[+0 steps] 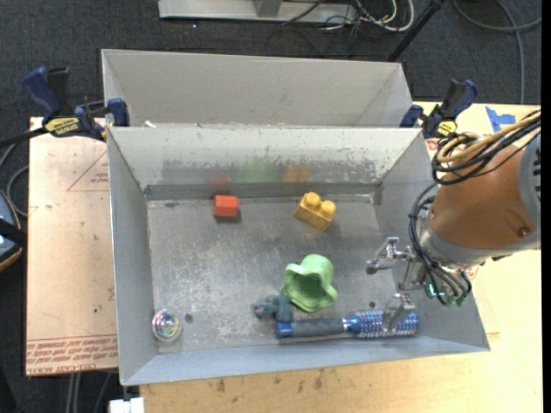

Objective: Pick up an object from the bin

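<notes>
Beneath jaws, blue brush [331, 327], tip obscured

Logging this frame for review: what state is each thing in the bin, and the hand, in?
Hand: open, empty.
Red block: flat, untouched.
Yellow brick: loose, untouched.
Green cup: on its side.
Brush: lying along near wall.
Ball: resting in near-left corner.

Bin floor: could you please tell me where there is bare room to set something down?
Bare: the left-centre floor between the red block, the clear ball and the green cup. Crowded: the front right, where cup, blue brush and the claw sit close.
</notes>
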{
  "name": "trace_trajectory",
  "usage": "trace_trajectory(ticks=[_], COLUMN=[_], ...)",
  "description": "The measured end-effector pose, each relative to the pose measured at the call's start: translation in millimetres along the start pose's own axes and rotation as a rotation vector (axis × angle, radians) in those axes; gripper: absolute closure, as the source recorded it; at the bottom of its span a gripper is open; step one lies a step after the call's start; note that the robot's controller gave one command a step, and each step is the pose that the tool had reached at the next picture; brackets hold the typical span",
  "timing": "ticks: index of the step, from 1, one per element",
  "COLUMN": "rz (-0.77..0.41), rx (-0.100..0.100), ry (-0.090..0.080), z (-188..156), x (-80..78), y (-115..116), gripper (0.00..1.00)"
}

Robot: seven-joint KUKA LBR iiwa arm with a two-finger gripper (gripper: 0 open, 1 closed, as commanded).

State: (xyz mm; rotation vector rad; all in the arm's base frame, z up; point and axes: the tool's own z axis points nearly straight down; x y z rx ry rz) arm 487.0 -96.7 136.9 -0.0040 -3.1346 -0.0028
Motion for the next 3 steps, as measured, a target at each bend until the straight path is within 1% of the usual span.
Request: trace_trajectory(ticks=[1,2,3], rz=[-0.325,-0.325,-0.324], rx=[0.007,0.003,0.006], ry=[-0.027,-0.011,-0.017], z=[51,54,-78], x=[1.1,5.2,-11.2], y=[-14,-14,-21], gripper=[0.00,1.00,1.00])
